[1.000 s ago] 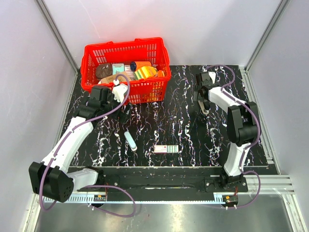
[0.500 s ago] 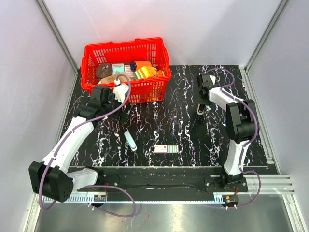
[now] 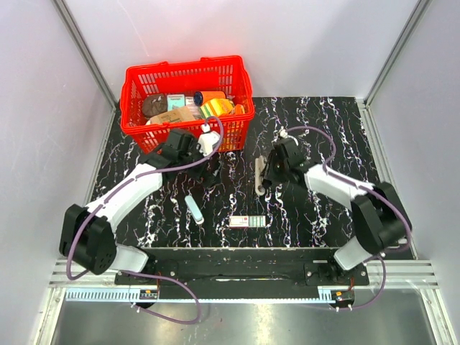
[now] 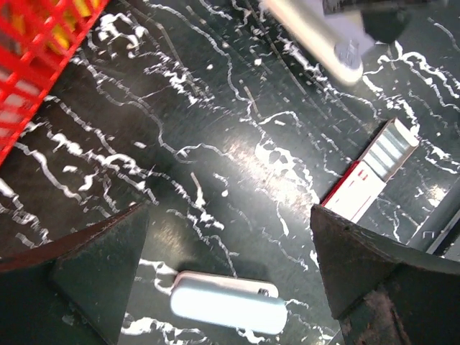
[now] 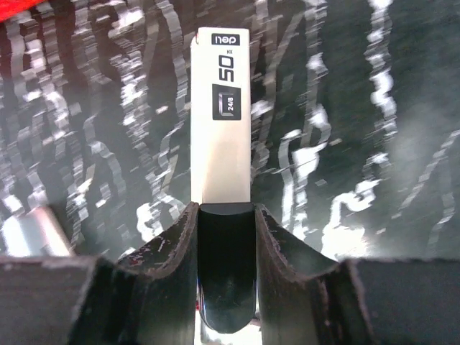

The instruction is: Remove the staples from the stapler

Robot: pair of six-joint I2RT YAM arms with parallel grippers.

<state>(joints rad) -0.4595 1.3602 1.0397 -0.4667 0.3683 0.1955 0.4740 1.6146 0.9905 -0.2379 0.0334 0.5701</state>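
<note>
Right wrist view: the right claw [image 5: 226, 215] is clenched on the stapler [image 5: 223, 129]. Both fingers [image 5: 180, 241] press the black rear end, one per side, and the silver body sticks straight out ahead of the claw w/ a dark label reading "50" and "24/8" facing the cam. Top external view puts that stapler [image 3: 259, 183] about mid-table, just left of the right claw [image 3: 264, 169], lying roughly front-to-back; whether it rests on the table [image 3: 323, 144] or hangs just above it can't be told. The left claw [image 3: 210, 171] sits near the front right corner of the red basket [image 3: 188, 100], to the left of the stapler and apart from it. Its jaws are spread wide w/ nothing between them. In the left wrist view the two fingers [image 4: 93, 273] frame bare black marbled table, and the basket's mesh shows at the upper left edge. A pale pill-shaped case [image 4: 228, 313] lies flat close below the claw, a staple box [image 4: 370, 180] w/ a red side lies further off to the right, and the stapler's blurred silver end [image 4: 316, 36] shows along the top edge. From above, the case [image 3: 194, 208] and the staple box [image 3: 248, 221] both lie nearer the arm bases than the stapler, well apart from each other. The basket, at the far left of the table, holds assorted items.
</note>
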